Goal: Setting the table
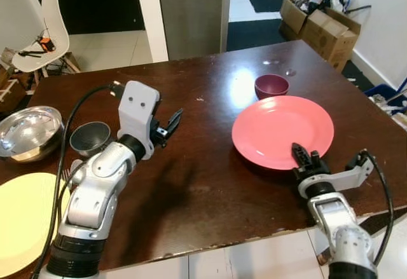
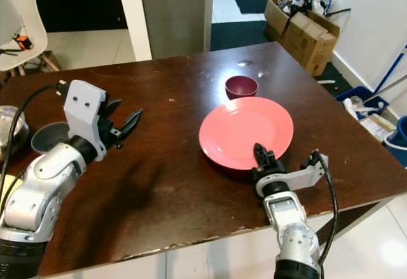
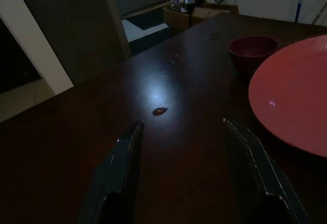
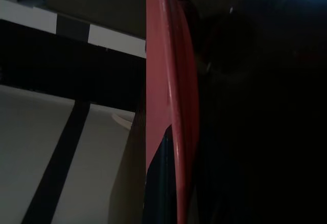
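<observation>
A pink plate [image 1: 283, 128] is held above the dark wooden table [image 1: 210, 190], right of centre. My right gripper [image 1: 304, 162] is at the plate's near rim. One black finger lies on top of the plate, and the right wrist view shows the rim [image 4: 171, 96] edge-on between the fingers, so it is shut on the plate. A small maroon bowl [image 1: 271, 86] stands just behind the plate. My left gripper [image 2: 124, 119] hovers open over the table left of centre, pointing toward the plate, with nothing between its fingers [image 3: 122, 168].
At the table's left end are a steel bowl [image 1: 28, 129], a small dark bowl [image 1: 89, 138] and a yellow plate [image 1: 22, 218]. A white chair [image 1: 48, 34] stands at the back left and cardboard boxes [image 1: 324, 28] at the back right. The table's near edge [image 1: 254, 238] is close.
</observation>
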